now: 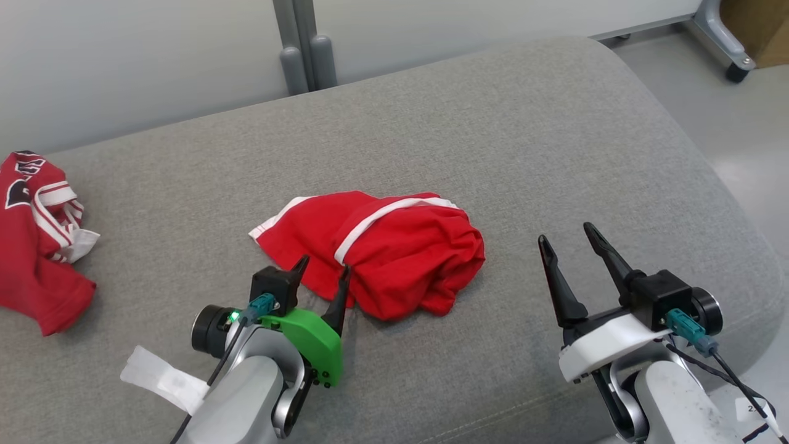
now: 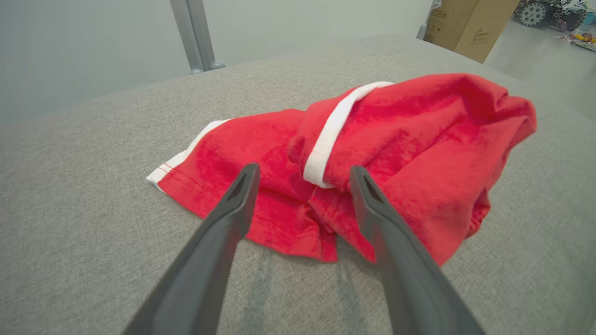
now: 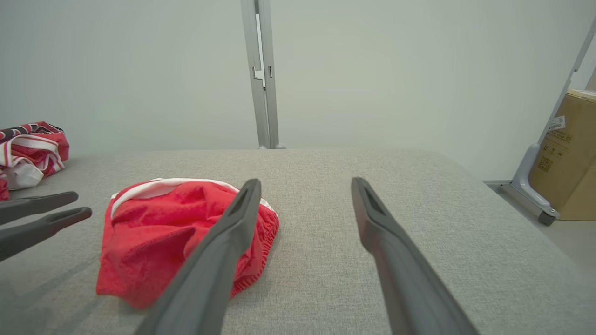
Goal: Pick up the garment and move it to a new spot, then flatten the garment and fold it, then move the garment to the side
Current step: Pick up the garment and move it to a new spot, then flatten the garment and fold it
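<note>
Lying crumpled at the middle of the couch (image 1: pixel 493 123), the red garment (image 1: pixel 394 253) is in neither claw.
A jersey (image 1: pixel 37 246) sits at its 9 o'clock, well apart; the left gripper (image 1: pixel 325 264), jaws spread and empty, points at the garment's 7 o'clock edge; the right gripper (image 1: pixel 565 233), likewise released, stands apart at 4 o'clock.
</note>
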Tool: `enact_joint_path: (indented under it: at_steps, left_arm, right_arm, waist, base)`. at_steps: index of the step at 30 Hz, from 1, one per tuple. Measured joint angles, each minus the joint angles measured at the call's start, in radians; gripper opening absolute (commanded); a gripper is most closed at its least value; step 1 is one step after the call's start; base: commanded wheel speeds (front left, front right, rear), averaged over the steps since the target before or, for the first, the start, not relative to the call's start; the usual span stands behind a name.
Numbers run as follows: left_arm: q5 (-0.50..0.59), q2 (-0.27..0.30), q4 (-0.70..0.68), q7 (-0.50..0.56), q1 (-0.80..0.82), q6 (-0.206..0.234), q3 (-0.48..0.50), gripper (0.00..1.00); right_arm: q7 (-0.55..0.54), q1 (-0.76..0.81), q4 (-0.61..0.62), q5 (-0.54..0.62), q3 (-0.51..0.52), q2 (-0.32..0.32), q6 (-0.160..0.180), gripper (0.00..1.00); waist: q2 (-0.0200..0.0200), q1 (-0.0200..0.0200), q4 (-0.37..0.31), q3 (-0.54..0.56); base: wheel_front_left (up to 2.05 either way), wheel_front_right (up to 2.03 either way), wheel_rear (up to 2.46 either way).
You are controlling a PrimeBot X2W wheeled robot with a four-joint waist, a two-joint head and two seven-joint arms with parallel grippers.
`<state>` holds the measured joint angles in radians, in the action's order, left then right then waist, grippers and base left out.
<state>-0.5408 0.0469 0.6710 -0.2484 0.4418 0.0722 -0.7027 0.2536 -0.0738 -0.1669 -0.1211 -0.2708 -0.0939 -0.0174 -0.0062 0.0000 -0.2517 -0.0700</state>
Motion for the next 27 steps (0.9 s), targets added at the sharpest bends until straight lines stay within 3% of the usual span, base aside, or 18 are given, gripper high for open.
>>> enact_joint_path:
  at_steps: [14,15,16,17,18,23,27]
  left_arm:
    - [-0.001,-0.002,0.093,0.0,0.065,0.015,0.048,1.0]
    - [-0.002,-0.002,0.099,0.0,0.065,0.015,0.048,0.75]
    - [-0.002,-0.002,0.104,0.0,0.065,0.015,0.048,0.75]
    - [-0.002,-0.002,0.107,0.0,0.067,0.015,0.046,0.28]
    - [-0.002,-0.002,0.111,0.0,0.069,0.013,0.042,0.0]
    - [0.002,-0.004,0.117,0.0,0.101,-0.005,0.019,0.0]
    - [0.066,0.01,0.095,0.0,0.171,-0.004,0.014,0.0]
  right_arm:
    - [0.0,-0.013,0.023,0.0,0.028,0.0,0.001,1.0]
    - [0.0,-0.015,0.023,0.0,0.031,-0.001,0.002,1.0]
    - [0.0,-0.017,0.023,0.0,0.033,-0.001,0.002,1.0]
    - [0.0,-0.019,0.025,0.0,0.035,-0.001,0.002,1.0]
    - [0.0,-0.019,0.027,0.0,0.04,-0.001,0.003,1.0]
    - [0.0,-0.019,0.031,0.0,0.065,-0.004,0.012,1.0]
    - [0.0,-0.019,0.032,0.0,0.067,-0.003,0.012,1.0]
  waist:
    - [0.0,0.0,-0.098,-0.08]
    - [0.0,0.0,-0.1,-0.084]
    - [0.0,0.0,-0.102,-0.087]
    - [0.0,0.0,-0.103,-0.09]
    - [0.0,0.0,-0.102,-0.091]
    - [0.0,0.0,-0.078,-0.091]
    - [-0.0001,0.0,-0.048,-0.085]
  base:
    - [0.0,0.0,0.0]
    - [0.0,0.0,0.0]
    - [0.0,0.0,0.0]
    - [0.0,0.0,0.0]
    - [0.0,0.0,0.0]
    - [0.0,0.0,0.0]
    - [0.0,0.0,0.0]
